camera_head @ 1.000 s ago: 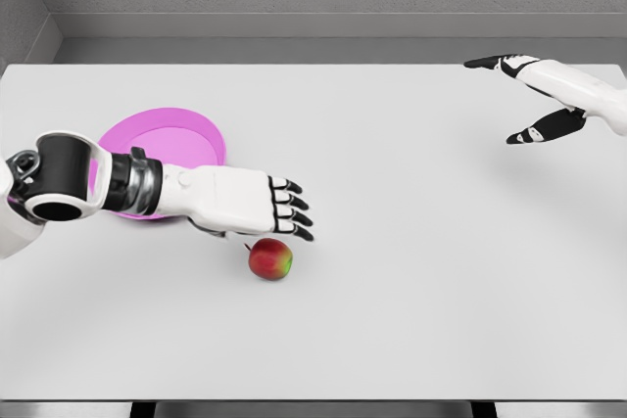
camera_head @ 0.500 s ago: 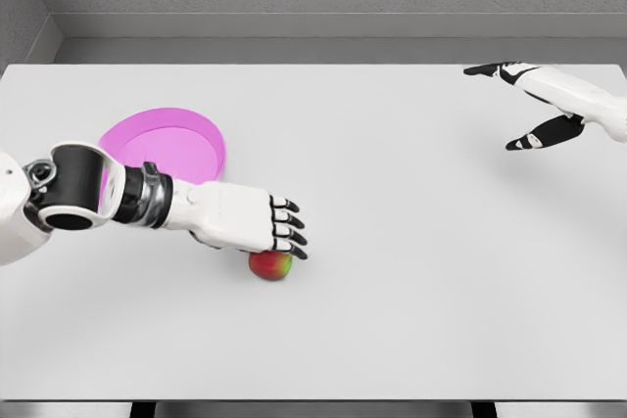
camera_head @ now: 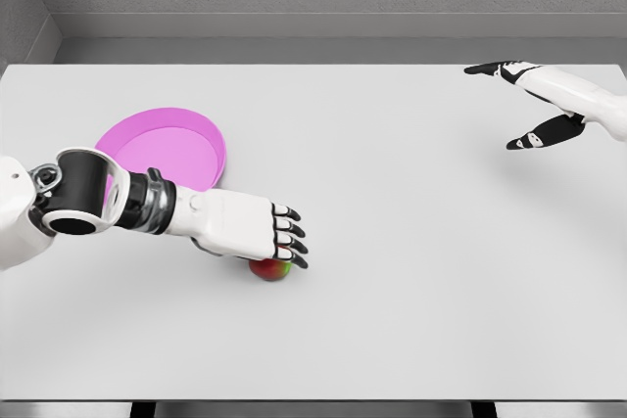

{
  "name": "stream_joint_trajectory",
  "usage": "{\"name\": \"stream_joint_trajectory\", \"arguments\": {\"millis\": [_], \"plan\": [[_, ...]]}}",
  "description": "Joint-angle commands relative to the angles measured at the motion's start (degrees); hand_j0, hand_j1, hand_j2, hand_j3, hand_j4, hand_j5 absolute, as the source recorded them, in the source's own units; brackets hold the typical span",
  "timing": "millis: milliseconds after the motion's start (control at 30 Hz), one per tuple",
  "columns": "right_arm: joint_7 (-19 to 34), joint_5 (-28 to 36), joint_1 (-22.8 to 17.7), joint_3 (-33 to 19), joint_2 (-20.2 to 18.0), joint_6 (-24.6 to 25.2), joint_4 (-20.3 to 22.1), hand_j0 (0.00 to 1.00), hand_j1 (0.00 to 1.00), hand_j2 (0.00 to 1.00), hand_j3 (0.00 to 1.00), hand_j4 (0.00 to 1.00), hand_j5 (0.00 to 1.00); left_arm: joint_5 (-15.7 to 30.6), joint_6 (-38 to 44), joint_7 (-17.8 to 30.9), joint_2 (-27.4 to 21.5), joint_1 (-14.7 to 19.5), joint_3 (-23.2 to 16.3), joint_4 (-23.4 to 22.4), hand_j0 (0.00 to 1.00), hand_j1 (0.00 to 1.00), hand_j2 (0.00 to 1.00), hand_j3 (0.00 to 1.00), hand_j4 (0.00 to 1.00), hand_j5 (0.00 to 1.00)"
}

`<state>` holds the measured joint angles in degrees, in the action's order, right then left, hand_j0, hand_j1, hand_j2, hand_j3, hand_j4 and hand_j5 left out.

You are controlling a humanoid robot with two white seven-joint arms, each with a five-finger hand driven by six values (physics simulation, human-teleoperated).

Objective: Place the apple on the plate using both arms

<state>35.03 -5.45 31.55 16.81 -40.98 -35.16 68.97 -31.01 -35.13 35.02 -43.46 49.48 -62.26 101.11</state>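
A red-green apple [camera_head: 271, 269] lies on the white table, just right of and below the pink plate [camera_head: 167, 144]. My left hand [camera_head: 284, 238] comes in from the lower left and lies right over the apple, palm down, hiding about half of it. Its fingers [camera_head: 290, 225] stretch past the fruit's top and are only slightly bent, not closed round it. My right hand [camera_head: 509, 105] hovers far off at the upper right edge with thumb and fingers spread and nothing in it.
The white table [camera_head: 411, 242] runs to a grey wall at the back, and its front edge shows along the bottom of the picture. My left forearm [camera_head: 127, 205] overlaps the plate's near rim.
My left hand has dropped forward and down onto the apple, whose lower half or so still shows below the hand. The right hand has barely moved.
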Motion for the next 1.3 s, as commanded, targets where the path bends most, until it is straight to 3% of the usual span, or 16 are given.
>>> {"name": "stream_joint_trajectory", "arguments": {"millis": [0, 233, 333, 1233, 1267], "plan": [[-0.03, 0.44, 0.0, -0.02, -0.06, 0.16, 0.03, 1.0, 1.0, 1.0, 1.0, 1.0, 1.0, 0.25, 0.13, -0.02, 0.66, 0.0, 0.03, -0.04, 1.0, 1.0, 1.0, 1.0, 1.0, 1.0], [-0.03, 0.53, 0.0, -0.02, 0.02, 0.16, -0.06, 1.0, 1.0, 1.0, 1.0, 1.0, 1.0, 0.25, 0.13, -0.02, 1.1, -0.53, -0.06, -0.04, 1.0, 1.0, 1.0, 1.0, 1.0, 1.0], [-0.03, 0.44, -0.35, -1.17, 0.11, 0.16, -2.26, 1.0, 1.0, 1.0, 1.0, 1.0, 1.0, 0.25, 0.13, -0.02, 1.01, -0.53, -0.15, -0.04, 0.95, 0.95, 0.95, 0.95, 0.95, 0.95], [-0.03, 0.44, -0.35, -1.17, 0.11, 0.16, -2.34, 1.0, 1.0, 1.0, 1.0, 1.0, 1.0, -4.23, 0.13, -0.02, 1.01, -2.02, -0.67, -0.12, 0.95, 0.95, 0.95, 0.95, 0.95, 0.95], [-0.03, 0.44, -0.35, -1.17, 0.11, 0.16, -2.34, 1.0, 1.0, 1.0, 1.0, 1.0, 1.0, -4.23, 0.13, -0.02, 1.01, -2.02, -0.67, -0.12, 0.91, 0.91, 0.91, 0.91, 0.91, 0.91]]}}
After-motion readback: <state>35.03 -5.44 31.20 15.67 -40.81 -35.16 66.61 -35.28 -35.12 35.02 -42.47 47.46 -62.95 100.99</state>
